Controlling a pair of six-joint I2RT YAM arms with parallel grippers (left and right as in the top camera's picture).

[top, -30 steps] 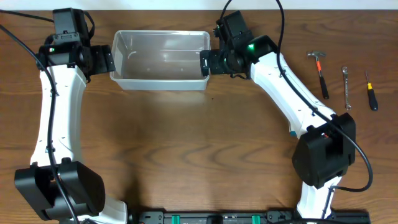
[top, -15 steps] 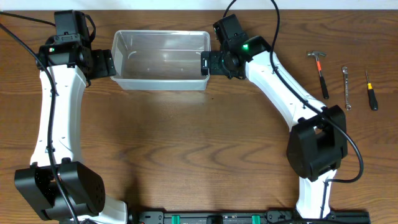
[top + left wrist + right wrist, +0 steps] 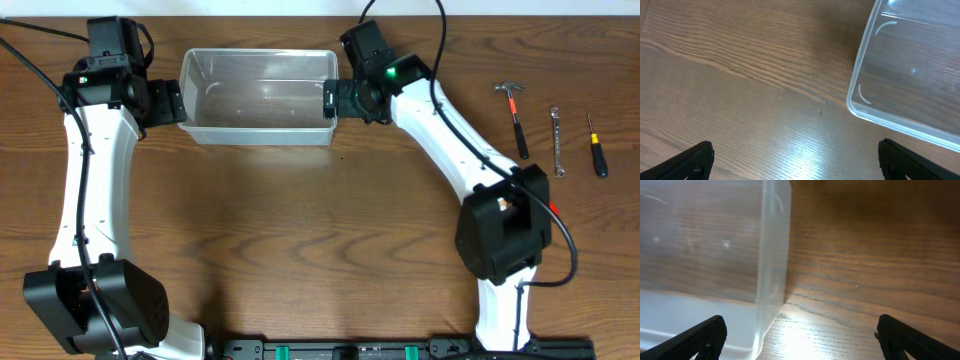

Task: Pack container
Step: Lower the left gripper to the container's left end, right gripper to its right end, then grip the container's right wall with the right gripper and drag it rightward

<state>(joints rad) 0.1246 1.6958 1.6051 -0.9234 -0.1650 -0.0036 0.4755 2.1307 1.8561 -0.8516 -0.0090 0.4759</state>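
Note:
The clear plastic container (image 3: 260, 134) stands empty at the back middle of the table. My left gripper (image 3: 176, 100) is open and empty just off its left end; in the left wrist view (image 3: 795, 162) the bin's rounded corner (image 3: 856, 95) lies ahead to the right. My right gripper (image 3: 331, 100) is open and empty at the bin's right end; in the right wrist view (image 3: 800, 340) the bin's end wall (image 3: 772, 255) lines up between the two spread fingers (image 3: 705, 337).
A hammer (image 3: 516, 118), a wrench (image 3: 556, 140) and a screwdriver (image 3: 596, 145) lie side by side at the right of the wooden table. Bare wood fills the front and middle.
My right arm has come down a little at the container's right end. The left arm and the container have not moved.

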